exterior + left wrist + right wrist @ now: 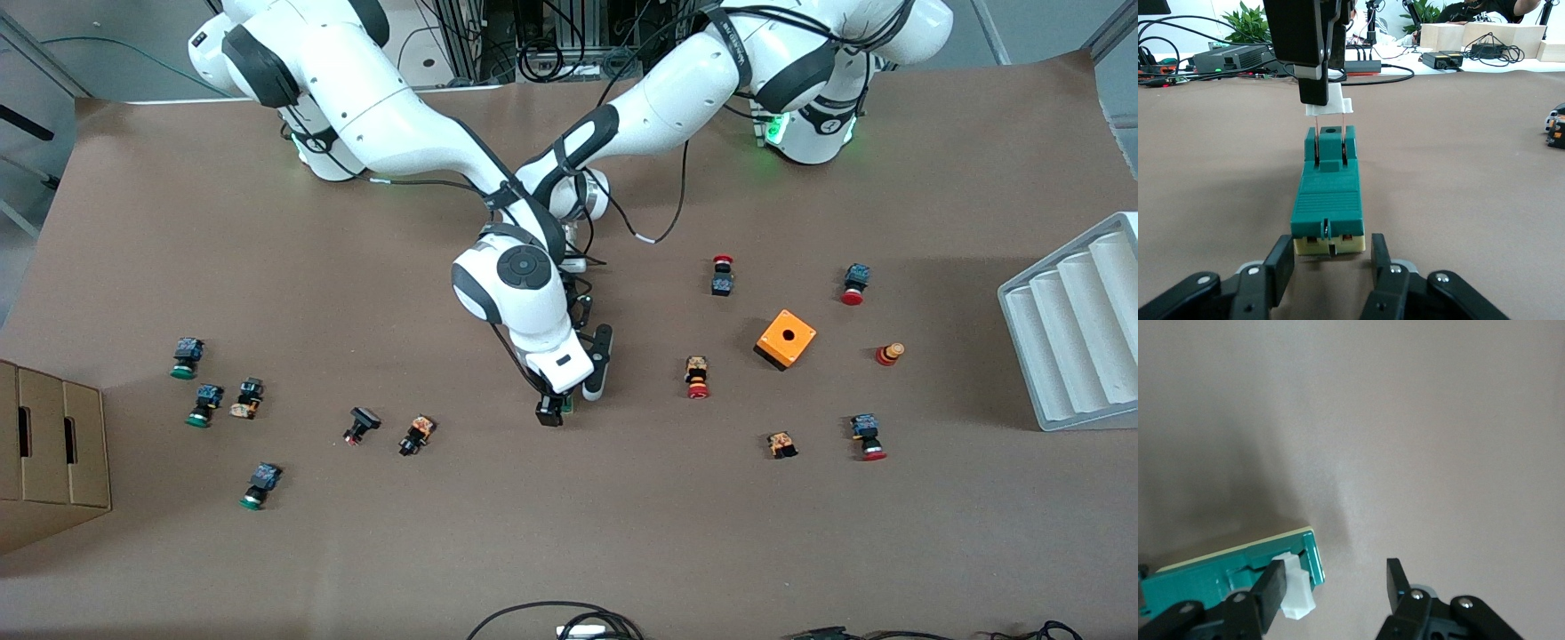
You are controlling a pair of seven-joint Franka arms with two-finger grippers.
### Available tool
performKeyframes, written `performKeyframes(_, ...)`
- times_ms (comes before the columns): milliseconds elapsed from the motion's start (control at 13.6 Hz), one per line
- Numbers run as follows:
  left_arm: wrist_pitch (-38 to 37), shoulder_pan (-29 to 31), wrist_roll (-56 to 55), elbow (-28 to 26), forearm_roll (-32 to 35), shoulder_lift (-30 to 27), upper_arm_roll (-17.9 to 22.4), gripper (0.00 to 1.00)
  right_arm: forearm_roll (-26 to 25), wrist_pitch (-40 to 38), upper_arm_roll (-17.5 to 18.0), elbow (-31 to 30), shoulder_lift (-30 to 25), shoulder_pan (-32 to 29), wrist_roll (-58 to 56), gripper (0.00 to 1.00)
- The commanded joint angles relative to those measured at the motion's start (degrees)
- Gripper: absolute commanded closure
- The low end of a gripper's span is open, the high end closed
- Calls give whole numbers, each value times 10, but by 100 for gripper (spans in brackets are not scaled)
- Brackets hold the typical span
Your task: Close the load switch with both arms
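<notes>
The green load switch [1328, 200] lies flat on the brown table at its middle; in the front view only a sliver [567, 407] shows under the right arm's wrist. My left gripper [1331, 250] lies low, its two fingers hugging the sides of the switch's cream end. The white sliding piece [1331, 105] stands raised on two copper pins at the switch's end nearer the front camera. My right gripper [551, 413] comes down from above there. It is open [1336, 577], with one finger [1271, 587] against the white piece [1298, 593] and the other finger touching nothing.
Red- and green-capped push-buttons are scattered toward both ends of the table. An orange box [786, 338] sits toward the left arm's end, with a white ribbed rack [1076, 329] at that edge. A cardboard box [53, 444] stands at the right arm's end. Cables [560, 622] lie at the front edge.
</notes>
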Motion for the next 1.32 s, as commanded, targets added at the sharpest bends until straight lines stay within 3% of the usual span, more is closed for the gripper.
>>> performKeyframes(0, 1, -6, -9, 7, 9, 8, 9, 47, 8, 16, -4, 36, 32, -7, -9, 31)
performKeyframes(1250, 1, -6, -9, 7, 9, 8, 9, 47, 8, 23, -9, 56, 57, -8, -10, 31)
